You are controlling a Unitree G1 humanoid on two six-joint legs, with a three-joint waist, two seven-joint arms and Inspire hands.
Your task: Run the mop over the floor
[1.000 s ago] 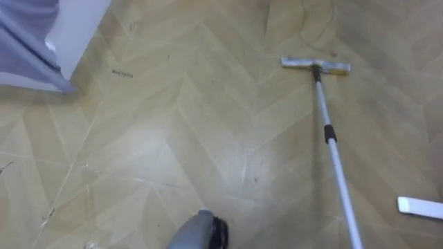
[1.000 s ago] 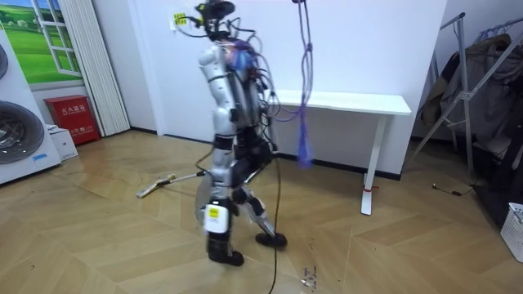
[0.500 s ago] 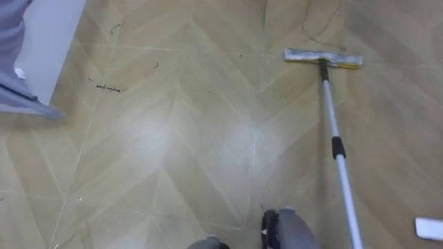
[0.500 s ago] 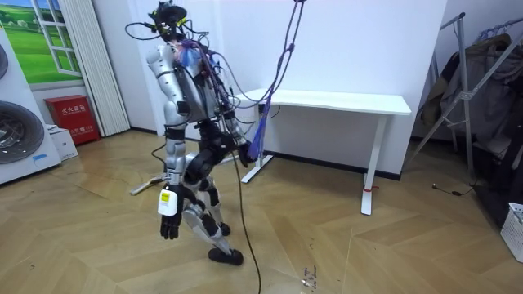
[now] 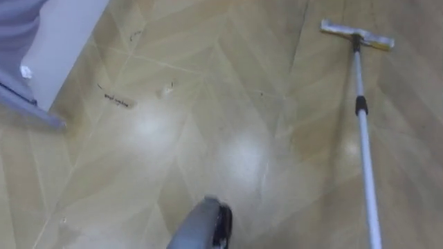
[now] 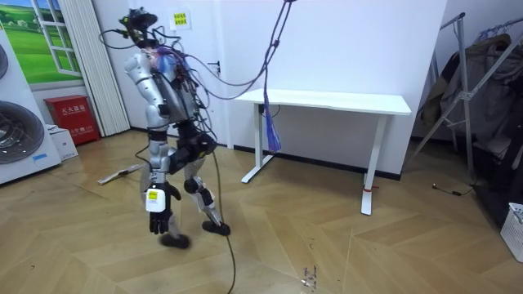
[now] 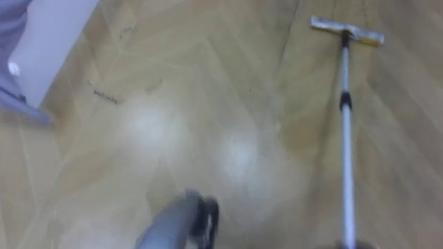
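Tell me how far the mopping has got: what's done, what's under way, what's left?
Done: nothing I can confirm; the floor shines in patches, but that may be lamp glare. In hand: the mop rests with its head flat on the floor ahead to the right, handle running out of the lower edge; the left hand hangs free. Left: dark scuff marks at upper left, away from the mop head.

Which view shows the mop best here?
The left eye view: the mop shows head and long pole plainly on the floor. The right eye view is much alike. In the room view, the robot hides most of it.
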